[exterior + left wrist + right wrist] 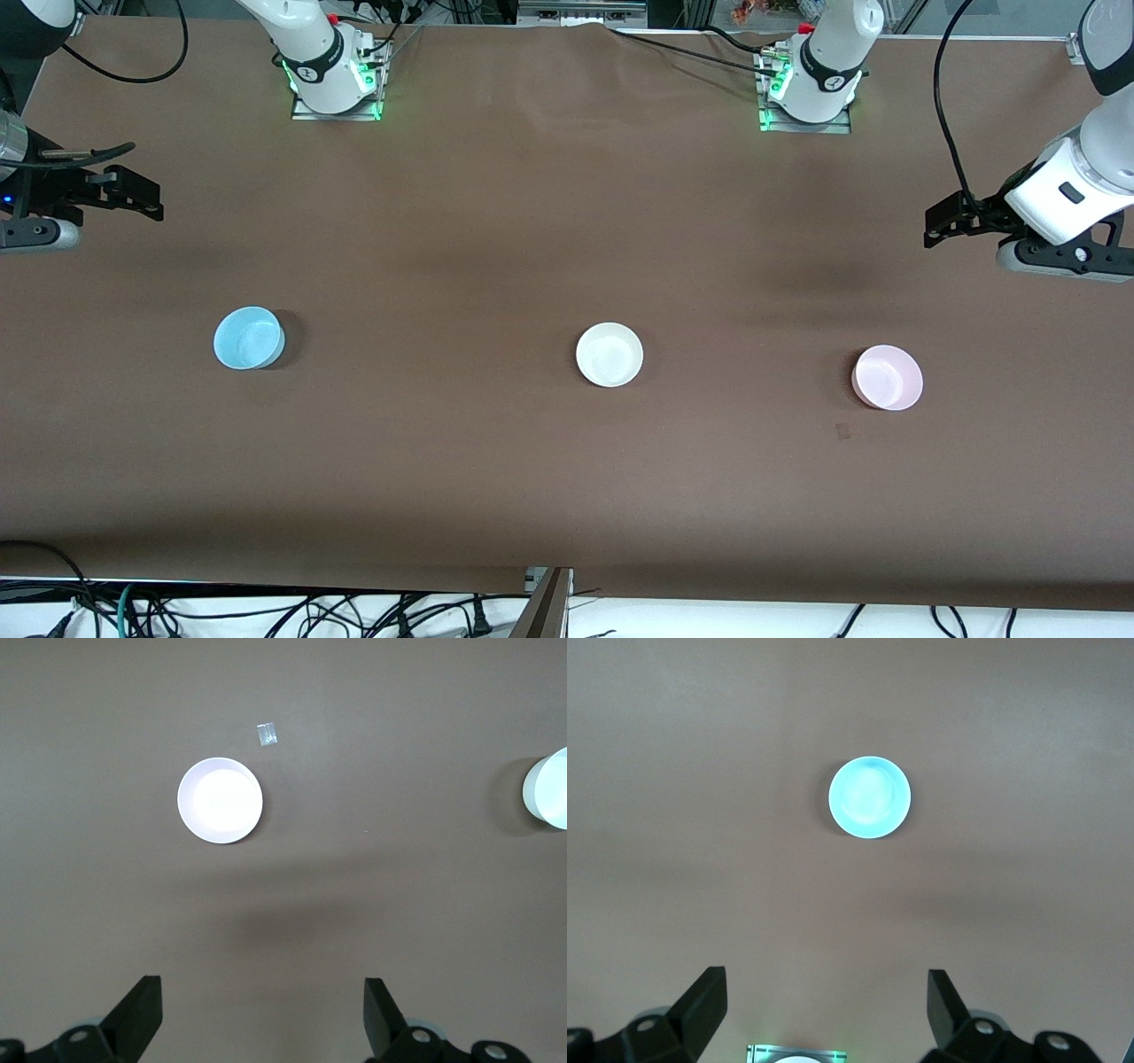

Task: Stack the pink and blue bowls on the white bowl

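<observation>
Brown table point(532, 221): pink point(887, 377), white point(609, 354), blue bowls point(249, 338) upright.

The whole table point(532, 221) is seen from high across; the pink bowl point(220, 801) and blue bowl point(869, 797) are viewed straight down by the wrist cameras.

Blue bowl point(870, 797) upright on brown table point(673, 771), right tool point(826, 1005) spread wide above, empty

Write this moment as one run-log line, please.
stage: nothing stacked | blue bowl, white bowl, pink bowl: apart | left gripper, right gripper: open, empty
</observation>
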Controlling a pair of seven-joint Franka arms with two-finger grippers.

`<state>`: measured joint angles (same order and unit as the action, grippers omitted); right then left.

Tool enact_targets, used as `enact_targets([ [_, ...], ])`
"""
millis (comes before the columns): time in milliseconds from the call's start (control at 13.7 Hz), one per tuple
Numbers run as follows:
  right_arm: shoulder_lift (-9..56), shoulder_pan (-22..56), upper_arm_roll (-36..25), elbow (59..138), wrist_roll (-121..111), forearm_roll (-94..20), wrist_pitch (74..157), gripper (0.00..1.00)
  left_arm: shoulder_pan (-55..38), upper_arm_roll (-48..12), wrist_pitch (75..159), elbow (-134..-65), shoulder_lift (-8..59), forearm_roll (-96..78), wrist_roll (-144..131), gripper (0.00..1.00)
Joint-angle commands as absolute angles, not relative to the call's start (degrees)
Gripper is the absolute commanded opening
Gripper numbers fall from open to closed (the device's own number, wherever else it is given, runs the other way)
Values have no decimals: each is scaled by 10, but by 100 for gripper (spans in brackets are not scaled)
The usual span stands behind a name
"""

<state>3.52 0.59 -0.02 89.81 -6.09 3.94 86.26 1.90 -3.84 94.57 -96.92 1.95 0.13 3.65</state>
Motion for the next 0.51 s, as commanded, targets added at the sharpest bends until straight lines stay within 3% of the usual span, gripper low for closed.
enact_targets([
  [0, 44, 1, 2, 881, -71, 42, 858, 100, 23, -41, 935, -943, 39, 5, 38, 100],
  [439, 44, 1, 2, 881, -71, 42, 858, 100, 35, -40, 937, -897, 82, 2, 36, 100],
])
